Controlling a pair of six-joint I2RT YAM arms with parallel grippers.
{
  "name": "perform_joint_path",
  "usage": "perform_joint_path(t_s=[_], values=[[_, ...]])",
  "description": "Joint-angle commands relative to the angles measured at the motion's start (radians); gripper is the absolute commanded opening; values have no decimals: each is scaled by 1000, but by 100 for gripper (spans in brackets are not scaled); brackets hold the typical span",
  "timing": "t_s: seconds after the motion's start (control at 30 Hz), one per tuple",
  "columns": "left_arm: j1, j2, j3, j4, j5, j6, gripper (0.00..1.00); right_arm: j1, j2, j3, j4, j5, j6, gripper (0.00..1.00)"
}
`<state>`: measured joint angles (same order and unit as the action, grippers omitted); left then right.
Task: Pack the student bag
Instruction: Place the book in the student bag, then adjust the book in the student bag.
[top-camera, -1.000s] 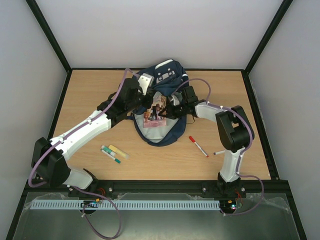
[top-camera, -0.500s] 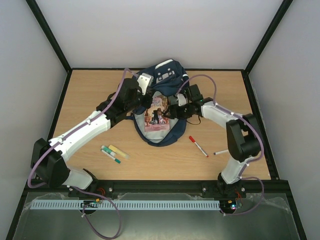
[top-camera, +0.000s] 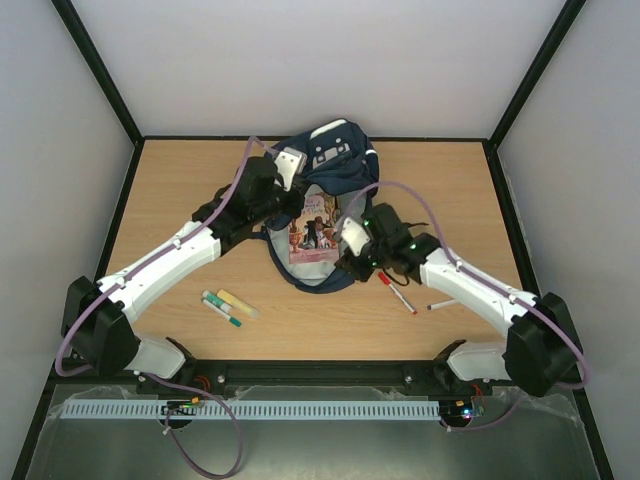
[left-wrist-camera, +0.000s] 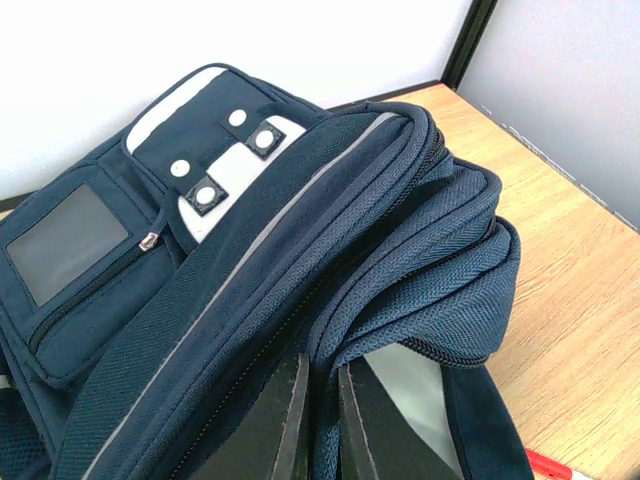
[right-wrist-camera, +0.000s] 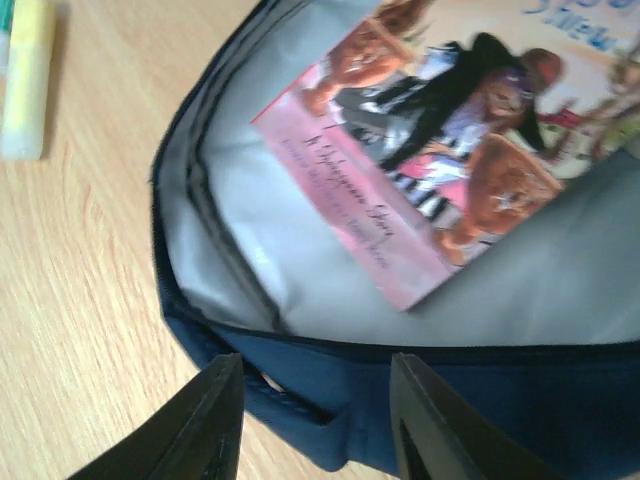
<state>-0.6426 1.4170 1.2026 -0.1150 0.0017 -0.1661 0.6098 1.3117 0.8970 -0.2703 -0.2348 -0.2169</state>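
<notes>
Midway along the far side of the counter (top-camera: 180, 200) the student bag (top-camera: 335, 150) lies open, the picture book (top-camera: 312, 228) now inside, since my right end effector (right-wrist-camera: 318, 400) released it and backed off half-open and empty, while my left end effector (left-wrist-camera: 322, 400) stays clamped on its rim.

"What's on the surface (top-camera: 170, 200)?"

"A navy bag (top-camera: 350, 170) at the far middle, its main compartment gaping toward the arms. A picture book (top-camera: 312, 228) lies flat inside on the grey lining."

"And the arms?"

"The left pincer (top-camera: 288, 205) is at the bag's left rim, beside the book. I can't make out its jaws from up here. The right pincer (top-camera: 352, 262) is at the near right rim."

"Anything loose?"

"A red pen (top-camera: 397, 293) and a white pen (top-camera: 440, 304) lie right of the bag, beside the right forearm. A green marker (top-camera: 222, 309) and a yellow marker (top-camera: 238, 303) lie side by side, well to the left."
</notes>
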Motion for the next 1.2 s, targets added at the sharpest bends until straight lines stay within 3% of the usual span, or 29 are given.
perform_joint_path(t_s=[0.0,0.17,0.33,0.67,0.87,1.17], values=[[28,-50,36,65,13,-34,3,133,-15,-43,37,247,-278,36],[38,-53,38,62,26,-40,3,213,112,23,114,378,-419,33],[41,-58,37,63,24,-39,3,243,246,78,189,455,-518,51],[83,-58,35,75,81,-73,3,245,448,140,289,524,-583,65],[120,-52,32,86,136,-108,2,245,499,162,487,657,-545,64],[126,-47,40,80,159,-101,2,240,588,234,690,727,-658,59]])
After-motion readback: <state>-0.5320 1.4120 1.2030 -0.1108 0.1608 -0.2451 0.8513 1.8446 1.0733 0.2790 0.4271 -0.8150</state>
